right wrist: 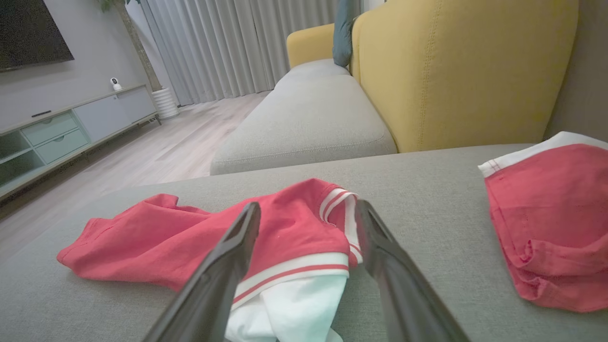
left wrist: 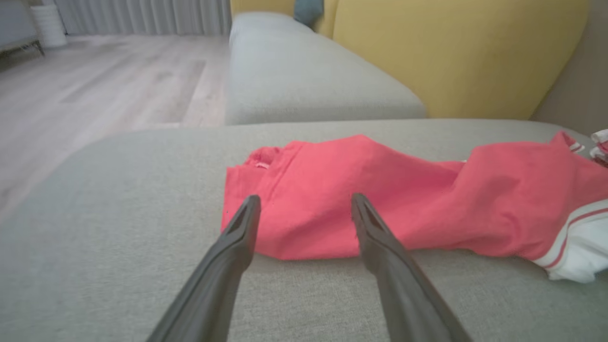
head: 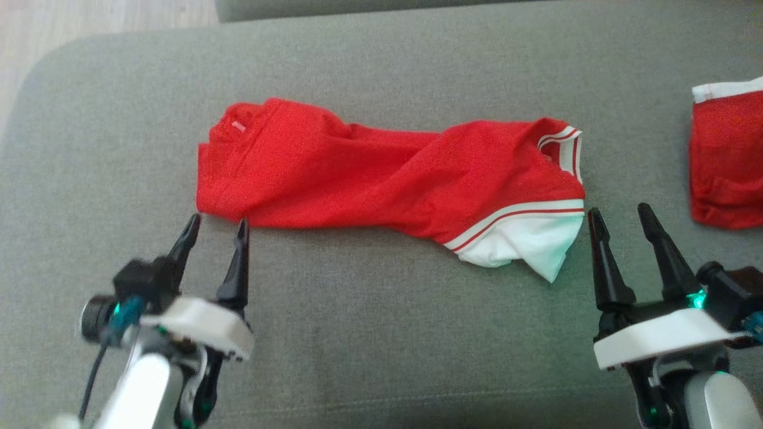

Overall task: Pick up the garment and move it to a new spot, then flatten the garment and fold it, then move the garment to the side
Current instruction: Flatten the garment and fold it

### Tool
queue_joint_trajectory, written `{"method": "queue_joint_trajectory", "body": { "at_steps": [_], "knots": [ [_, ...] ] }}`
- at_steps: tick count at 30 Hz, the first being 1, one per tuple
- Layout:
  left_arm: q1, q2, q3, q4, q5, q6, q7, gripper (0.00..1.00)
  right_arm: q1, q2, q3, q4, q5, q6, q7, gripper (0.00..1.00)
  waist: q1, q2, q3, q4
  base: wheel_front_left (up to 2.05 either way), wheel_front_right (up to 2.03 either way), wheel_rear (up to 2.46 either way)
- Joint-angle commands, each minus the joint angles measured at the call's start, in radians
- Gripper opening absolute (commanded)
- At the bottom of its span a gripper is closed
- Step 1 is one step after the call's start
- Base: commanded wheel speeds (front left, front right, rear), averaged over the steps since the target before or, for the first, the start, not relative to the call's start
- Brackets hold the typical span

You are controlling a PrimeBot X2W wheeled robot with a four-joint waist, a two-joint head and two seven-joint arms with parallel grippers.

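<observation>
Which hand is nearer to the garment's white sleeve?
Right. The right hand stands open just to the right of the white sleeve. The left hand is open at the other end of the red garment.

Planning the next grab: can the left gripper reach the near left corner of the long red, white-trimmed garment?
Probably yes: the left gripper, jaws open, sits just short of the red garment, at its corner on the grey fabric cushion, nothing between them.
</observation>
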State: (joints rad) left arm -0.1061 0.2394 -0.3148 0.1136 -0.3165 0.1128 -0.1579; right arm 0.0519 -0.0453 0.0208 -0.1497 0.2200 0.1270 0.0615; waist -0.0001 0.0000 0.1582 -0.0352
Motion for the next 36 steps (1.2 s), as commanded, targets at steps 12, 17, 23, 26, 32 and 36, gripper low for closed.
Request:
{"method": "queue_joint_trajectory", "body": {
  "at_steps": [12, 17, 23, 26, 32, 36],
  "knots": [
    [-0.333, 0.056, 0.029, 0.292, -0.097, -0.117, 0.239, 1.00, -0.090, -0.005, 0.046, -0.025, 0.027, 0.004, -0.032, 1.00, 0.0001, 0.0000, 0.130, -0.046, 0.00, 0.00, 0.00],
    [-0.385, 0.070, 0.014, 0.380, -0.100, -0.148, 0.269, 0.89, -0.101, -0.005, 0.044, -0.012, 0.036, 0.004, -0.045, 1.00, 0.0001, 0.0000, 0.146, -0.058, 0.00, 0.00, 0.00],
    [-0.416, 0.074, 0.004, 0.432, -0.093, -0.162, 0.230, 0.00, -0.109, -0.005, 0.037, -0.004, 0.042, 0.004, -0.052, 1.00, 0.0001, 0.0000, 0.153, -0.053, 0.00, 0.00, 0.00],
    [-0.416, 0.072, 0.000, 0.417, -0.084, -0.162, 0.183, 0.00, -0.111, -0.005, 0.033, -0.001, 0.044, 0.004, -0.053, 1.00, 0.0001, 0.0000, 0.147, -0.046, 0.00, 0.00, 0.00],
    [-0.358, 0.065, -0.008, 0.246, -0.063, -0.125, 0.110, 0.00, -0.097, -0.005, 0.009, -0.005, 0.042, 0.004, -0.053, 1.00, 0.0001, 0.0000, 0.109, -0.019, 0.00, 0.00, 0.00],
    [-0.270, 0.072, -0.014, 0.047, -0.050, -0.079, 0.123, 0.00, -0.080, -0.005, -0.011, -0.008, 0.044, 0.004, -0.050, 1.00, 0.0001, 0.0000, 0.074, 0.004, 0.00, 0.00, 0.00]
  ]
}}
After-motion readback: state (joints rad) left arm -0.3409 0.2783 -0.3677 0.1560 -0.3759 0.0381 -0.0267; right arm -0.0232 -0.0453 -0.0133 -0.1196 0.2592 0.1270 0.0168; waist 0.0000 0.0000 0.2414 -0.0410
